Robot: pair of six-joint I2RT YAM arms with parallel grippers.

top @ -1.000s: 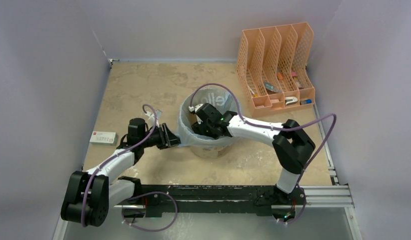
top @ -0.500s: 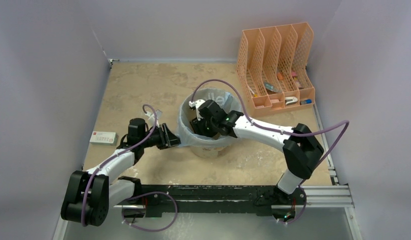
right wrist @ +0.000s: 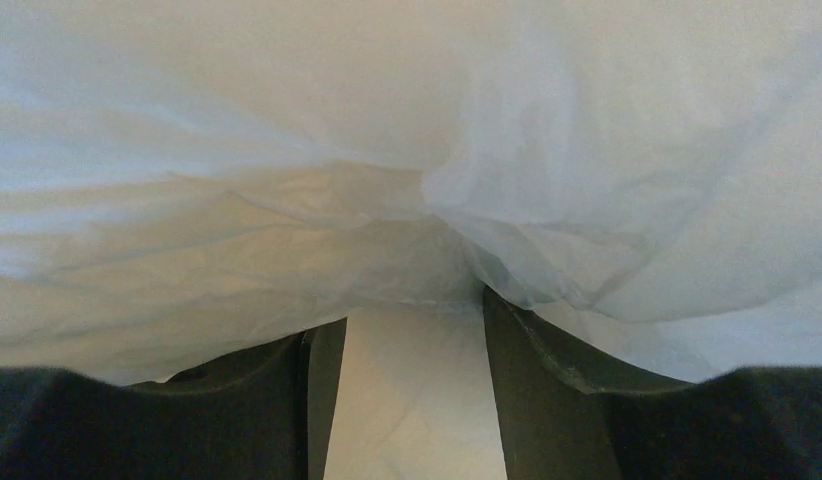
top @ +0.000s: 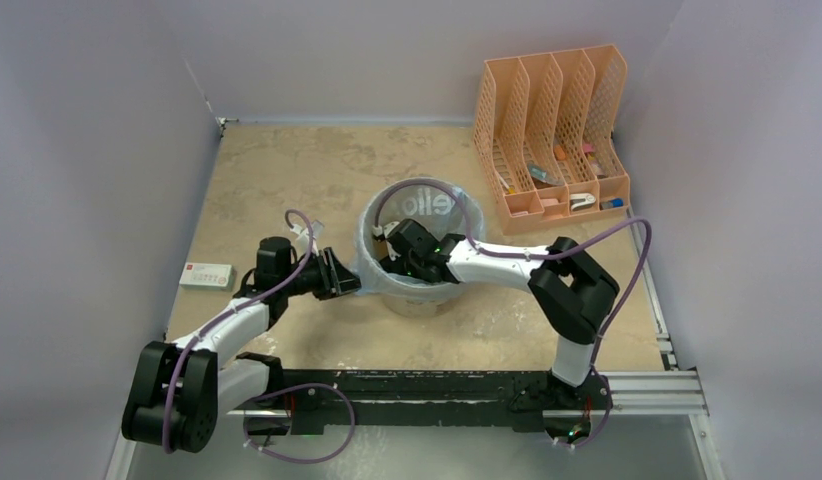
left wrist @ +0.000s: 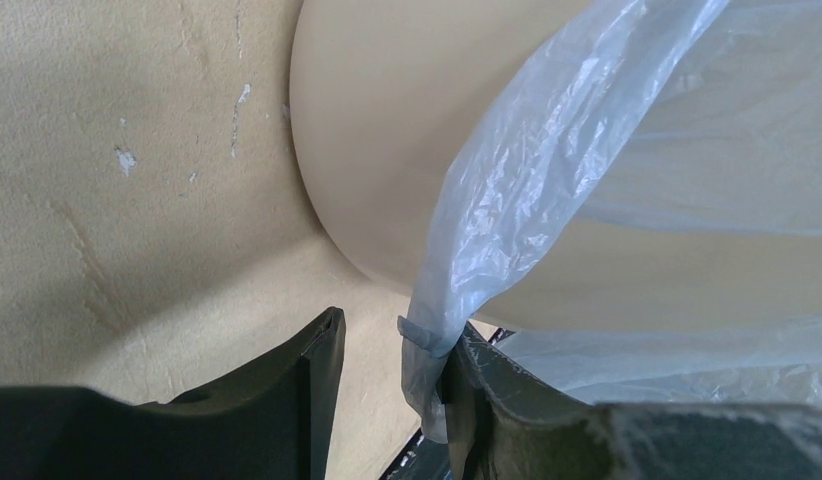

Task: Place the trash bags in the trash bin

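The cream trash bin (top: 419, 300) stands mid-table. The pale-blue trash bag (top: 427, 202) lines it, its edge draped over the rim and white lettering showing on the far inner wall. My left gripper (top: 342, 275) is open just outside the bin's left wall (left wrist: 387, 150). In the left wrist view (left wrist: 392, 330) a hanging strip of the bag (left wrist: 517, 170) lies against the inner face of the right finger, not pinched. My right gripper (top: 390, 260) is down inside the bin, open (right wrist: 409, 312), its fingertips pushed against the bag film (right wrist: 387, 150).
An orange mesh file organizer (top: 552, 130) with small items stands at the back right. A small white and red box (top: 207, 275) lies by the left wall. Walls close in the table on the left, back and right.
My right arm has folded its elbow in towards the bin and the gripper sits a little lower and further left inside it. More of the bag's lettering shows. The left arm has not moved.
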